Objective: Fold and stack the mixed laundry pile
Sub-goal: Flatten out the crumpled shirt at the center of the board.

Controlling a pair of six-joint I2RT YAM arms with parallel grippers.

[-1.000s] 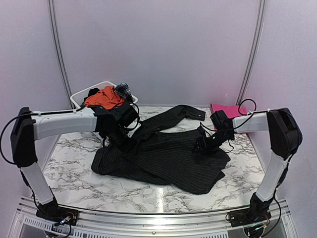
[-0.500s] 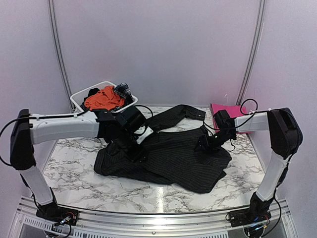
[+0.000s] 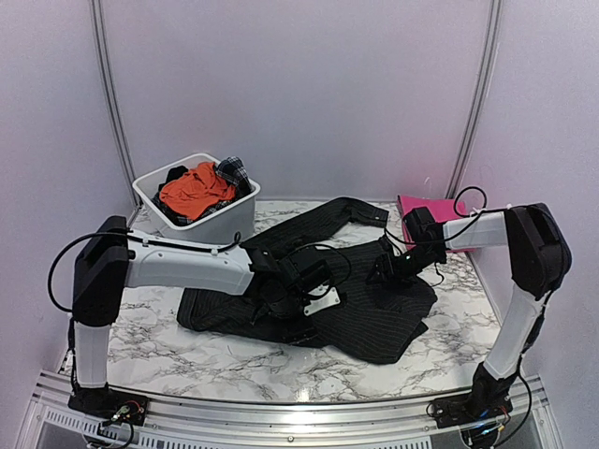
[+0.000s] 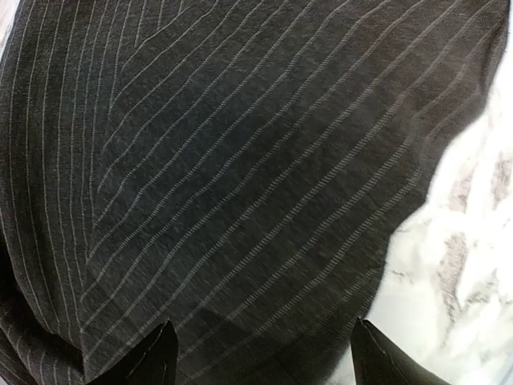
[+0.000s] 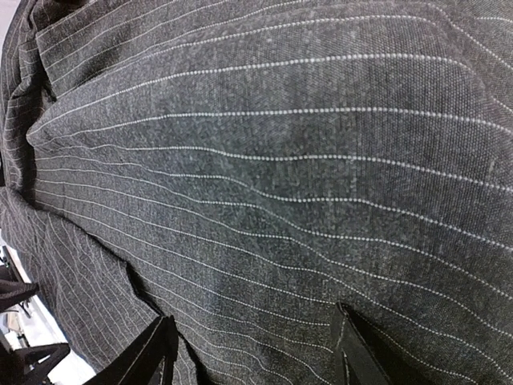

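Watching the black pinstriped shirt (image 3: 374, 323) lying spread across the middle of the table (image 3: 168, 351). I am judging it light, limp and quick to crease, so best pinched at a hem or cuff. I am keeping the left gripper (image 4: 260, 357) and the right gripper (image 5: 252, 345) spread wide over it, holding nothing. The orange garment (image 3: 192, 187) is sitting in the tub (image 3: 201, 224) at far left.

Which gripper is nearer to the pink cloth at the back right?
Right. The right gripper is over the pinstriped shirt, just in front of the pink cloth; the left gripper is over the shirt's middle, farther left.
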